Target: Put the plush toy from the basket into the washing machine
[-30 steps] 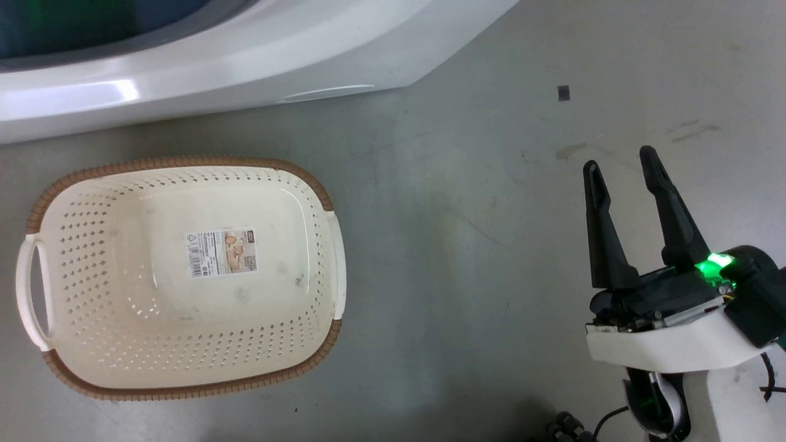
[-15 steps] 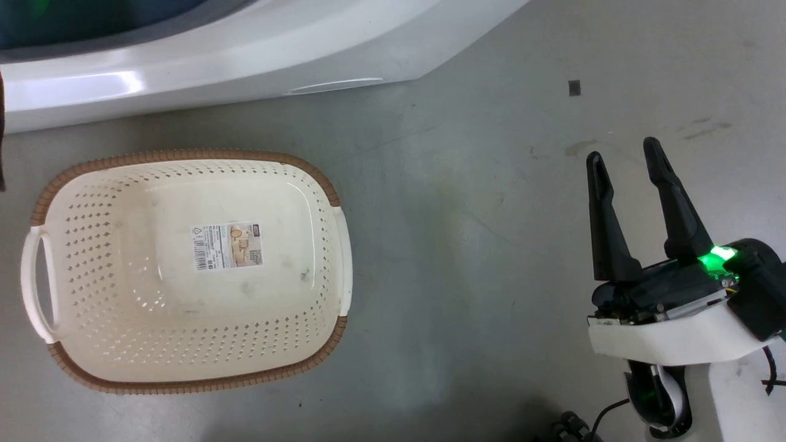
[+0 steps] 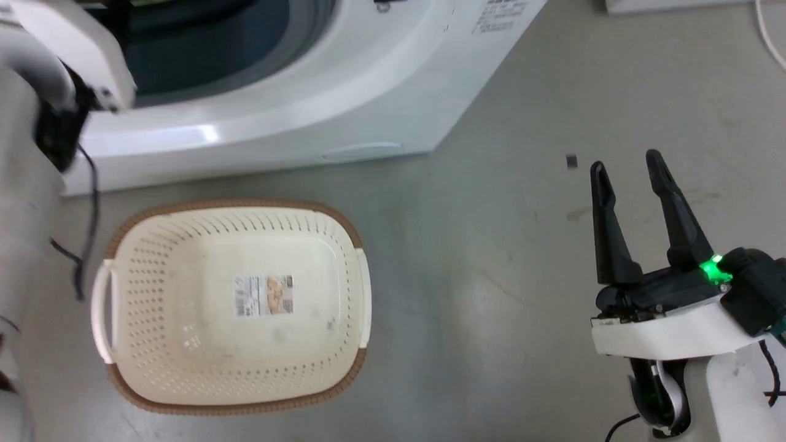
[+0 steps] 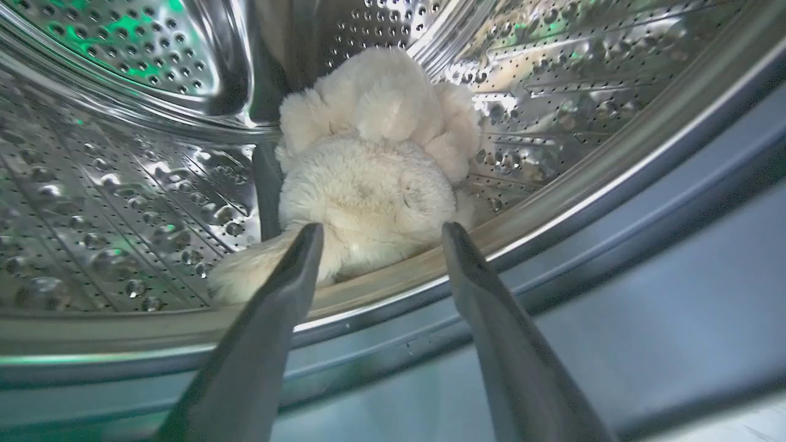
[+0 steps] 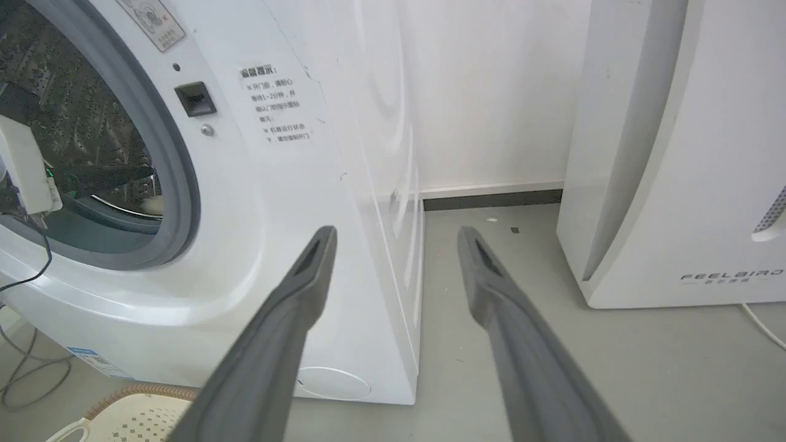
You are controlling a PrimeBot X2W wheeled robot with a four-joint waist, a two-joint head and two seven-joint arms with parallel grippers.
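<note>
The cream-beige plush toy [image 4: 374, 153] lies inside the shiny steel drum [image 4: 110, 184] of the washing machine [image 3: 344, 92]. My left gripper [image 4: 377, 236] stands open just in front of the toy at the drum's lip, holding nothing. My left forearm [image 3: 67, 49] reaches into the porthole. On the floor before the washer sits the cream-white basket [image 3: 153, 294] with nothing in it, its barcode sticker showing. Off to the right, above the floor, my right gripper [image 3: 624, 161] is open with nothing between its fingers.
The grey porthole seal [image 5: 178, 184] rings the opening, and a dark finger [image 5: 104, 178] of the left arm shows inside it. A white appliance marked FEELBIRD [image 5: 675, 184] stands right of the washer. Grey floor [image 3: 491, 276] stretches between the basket and the right gripper. A cable [image 3: 86, 245] hangs from the left arm.
The head camera has tilted up and turned, so more of the washer and my left forearm now show. The basket has kept its place, and the right gripper has risen a little.
</note>
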